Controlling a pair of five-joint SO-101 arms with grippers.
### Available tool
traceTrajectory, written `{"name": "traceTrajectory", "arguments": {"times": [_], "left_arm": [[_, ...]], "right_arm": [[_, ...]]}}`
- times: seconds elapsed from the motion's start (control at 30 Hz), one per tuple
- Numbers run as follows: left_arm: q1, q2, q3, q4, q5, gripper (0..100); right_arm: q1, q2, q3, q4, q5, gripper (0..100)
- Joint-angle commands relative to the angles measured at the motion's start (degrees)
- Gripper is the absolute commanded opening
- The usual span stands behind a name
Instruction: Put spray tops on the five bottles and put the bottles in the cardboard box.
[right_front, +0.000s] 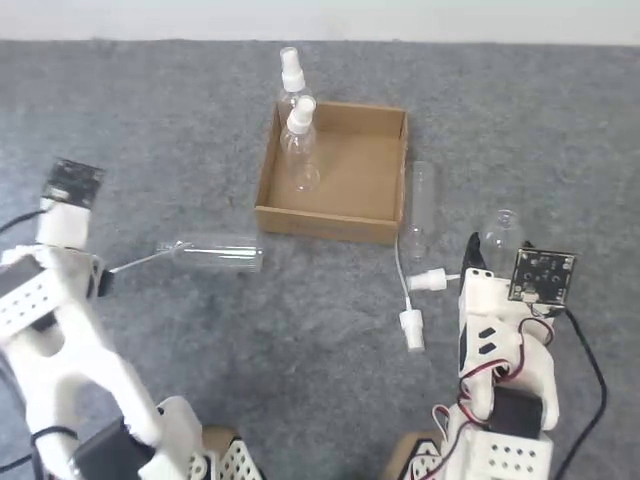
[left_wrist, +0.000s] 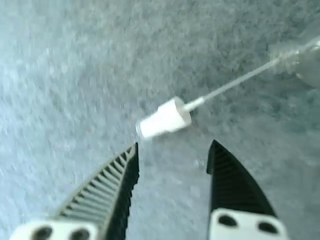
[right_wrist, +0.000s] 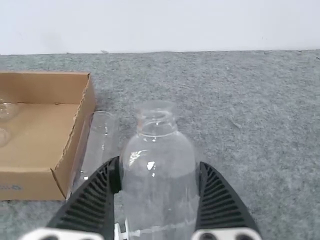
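**Left claw** (left_wrist: 174, 145): I have it partly open and empty. Its toothed jaws point at a white spray top (left_wrist: 166, 121) that lies on the grey carpet (left_wrist: 75, 60) just past the tips. The top's thin dip tube (left_wrist: 235, 82) runs toward the upper right of the left wrist view, to the mouth of a clear lying bottle (right_front: 218, 256), seen left of centre in the high view.

**Right claw** (right_wrist: 158, 164): it is closed against both flanks of an uncapped upright bottle (right_wrist: 159, 185). This bottle stands at the right of the high view, below and to the right of the cardboard box (right_front: 330, 222).

**Elsewhere, high view:**
- A capped bottle (right_front: 301, 150) is inside the box, toward its left side.
- A second capped bottle (right_front: 291, 80) is at the box's upper left corner, also inside it.
- A third uncapped bottle (right_front: 421, 205) lies along the box's right wall.
- A loose spray top (right_front: 428, 281) and another loose top (right_front: 412, 328) lie below that bottle.

**Handling, as I judge it:**
- The bottles look like thin, clear plastic. They are probably light and smooth, so they may slip or dent under a hard squeeze. I would grip them mid-body with moderate force.
- The white spray top is small, light and rigid, but its tube is slender and flexible. I would grip across the white head or collar and never on the tube.
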Motion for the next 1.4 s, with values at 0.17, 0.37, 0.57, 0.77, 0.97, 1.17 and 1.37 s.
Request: {"name": "traceTrajectory", "arguments": {"times": [0.17,0.37,0.57,0.77,0.97,1.17,1.37], "left_arm": [[-0.2,-0.4,-7.8,12.8,16.3,21],[-2.8,-0.4,-8.2,14.0,33.2,21],[-5.4,-0.3,-8.1,13.9,46.4,21],[-6.3,6.3,-10.4,12.4,54.1,24],[-6.4,16.1,-15.3,12.4,59.3,25],[-6.4,23.2,-20.0,9.9,65.8,25],[-6.0,28.5,-21.8,5.5,70.0,25]], "right_arm": [[-0.4,-1.3,-0.8,-1.0,1.8,3.5],[-0.4,-1.2,-0.8,-1.0,1.9,3.5],[-0.4,-1.2,-0.8,-1.0,1.9,3.5],[-0.4,-1.1,-0.8,-1.0,1.9,3.5],[-0.4,-1.1,-0.8,-1.0,1.9,3.5],[-0.4,-1.1,-0.8,-1.0,1.9,3.5],[-0.4,-1.0,-0.8,-1.0,1.9,3.5]]}}
